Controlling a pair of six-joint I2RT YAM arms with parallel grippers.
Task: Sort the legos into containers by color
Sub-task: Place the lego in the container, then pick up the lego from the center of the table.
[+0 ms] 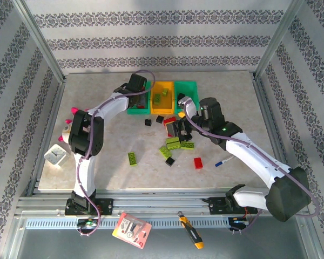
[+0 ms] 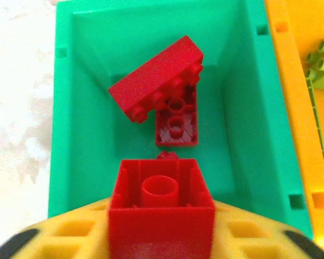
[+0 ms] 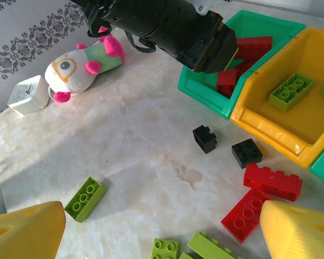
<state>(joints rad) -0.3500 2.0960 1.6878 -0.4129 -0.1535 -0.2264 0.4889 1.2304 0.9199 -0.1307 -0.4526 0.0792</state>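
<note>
**Red brick over the green bin**

On the near side of the orange-yellow plastic bin (image 3: 270, 132), loose bricks lie on the pale stone-look surface (image 3: 140, 162). A long lime green brick (image 3: 85, 198) lies well off to its left. Two small black bricks (image 3: 205, 138) sit just in front of it, and two long red bricks (image 3: 272, 181) lie side by side a bit nearer. The right tool (image 3: 162, 232) hangs above these bricks with its yellow fingers spread wide. It has nothing in it.

Just left of the orange-yellow bin is a green plastic bin (image 2: 75, 118). The left tool (image 2: 161, 245) is over it, with a small square red brick (image 2: 161, 208) between its fingers, hollow side showing. The brick looks held, but I cannot tell how tight the grip is. Two more red bricks (image 2: 156, 81) lie in that bin, one leaning on the other. A lime green brick with eight bumps (image 3: 291, 90) lies inside the orange-yellow bin. A second green bin (image 1: 188, 89) stands at its right side.

I think these bricks are light, hard and smooth. They will not bend, but they could slip or slide away. It is best to pinch one on its two flat sides, not on the bumpy top.
</note>
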